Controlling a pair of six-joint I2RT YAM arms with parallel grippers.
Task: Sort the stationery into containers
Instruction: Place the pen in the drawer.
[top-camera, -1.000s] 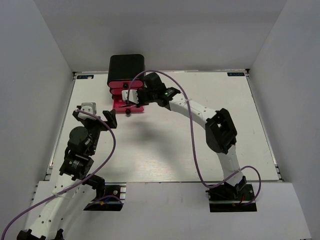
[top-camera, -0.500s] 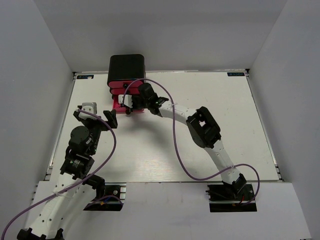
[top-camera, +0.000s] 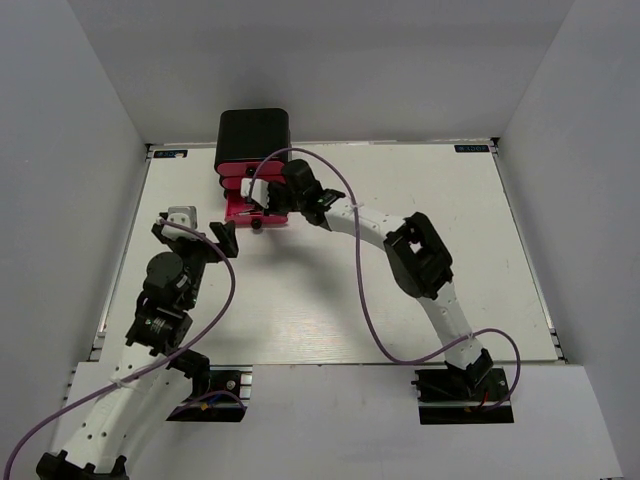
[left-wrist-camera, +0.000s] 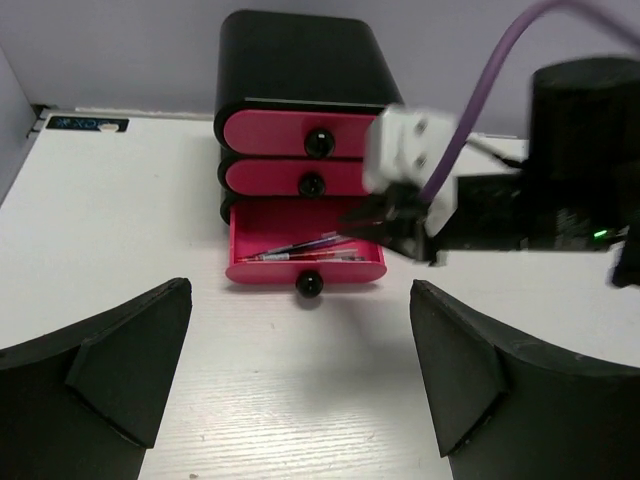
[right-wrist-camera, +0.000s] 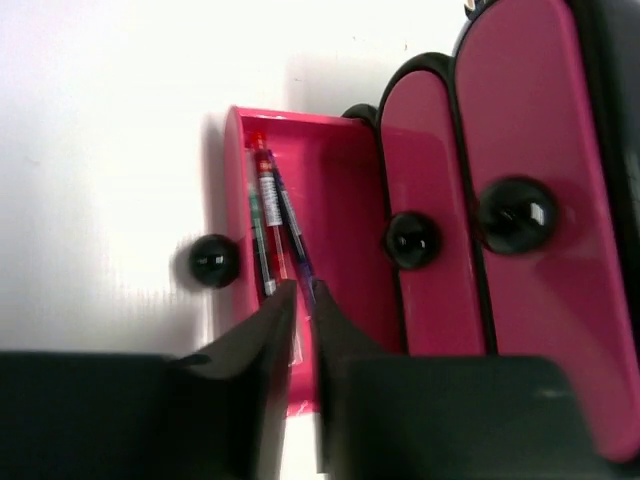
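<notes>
The black cabinet (top-camera: 254, 135) has three pink-red drawers; the bottom drawer (top-camera: 236, 214) is pulled out. In the left wrist view the open drawer (left-wrist-camera: 305, 271) holds thin pens (left-wrist-camera: 300, 247). In the right wrist view a red-white pen (right-wrist-camera: 268, 190) and a thin dark pen (right-wrist-camera: 293, 222) lie in the drawer (right-wrist-camera: 345, 200). My right gripper (right-wrist-camera: 300, 295) hangs over the drawer, its jaws closed to a narrow gap with nothing between them. It also shows in the top view (top-camera: 262, 205). My left gripper (left-wrist-camera: 300, 400) is open and empty, in front of the cabinet.
The upper two drawers (left-wrist-camera: 300, 178) are shut. The open drawer's black knob (right-wrist-camera: 213, 260) points toward the arms. The right arm's purple cable (top-camera: 355, 290) loops over the white table (top-camera: 480, 250). Grey walls enclose the table on three sides.
My right arm has shifted its elbow and wrist while the gripper stays over the open drawer. The left arm has moved only slightly.
</notes>
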